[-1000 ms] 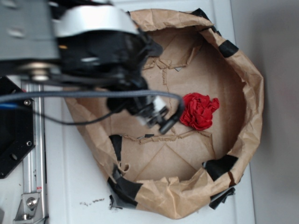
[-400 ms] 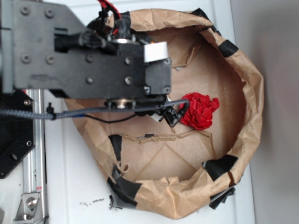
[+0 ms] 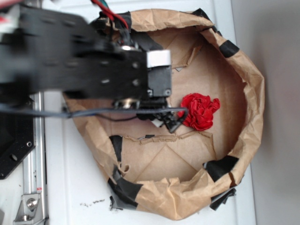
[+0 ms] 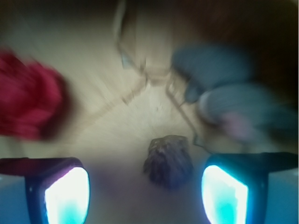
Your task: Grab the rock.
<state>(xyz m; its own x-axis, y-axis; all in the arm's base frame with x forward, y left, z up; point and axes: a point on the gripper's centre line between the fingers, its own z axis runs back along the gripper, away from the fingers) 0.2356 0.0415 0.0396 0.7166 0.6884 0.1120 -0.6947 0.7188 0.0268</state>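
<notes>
A: As the wrist view shows, where does the small dark brown faceted rock (image 4: 168, 161) lie?

B: On the brown paper floor (image 4: 117, 130), between the two fingers (image 4: 65, 196) of the gripper (image 4: 145, 196) but nearer the right one, jaws spread wide, holding nothing. It looks roughly as tall as wide.

A: And the room around it?

B: A red ruffled paper flower (image 4: 28, 109) sits well left; a grey plush mouse (image 4: 224, 93) lies near on the right, beyond the fingertip. From outside, the arm hides the rock; the crumpled paper wall (image 3: 248, 79) stands well clear.
</notes>
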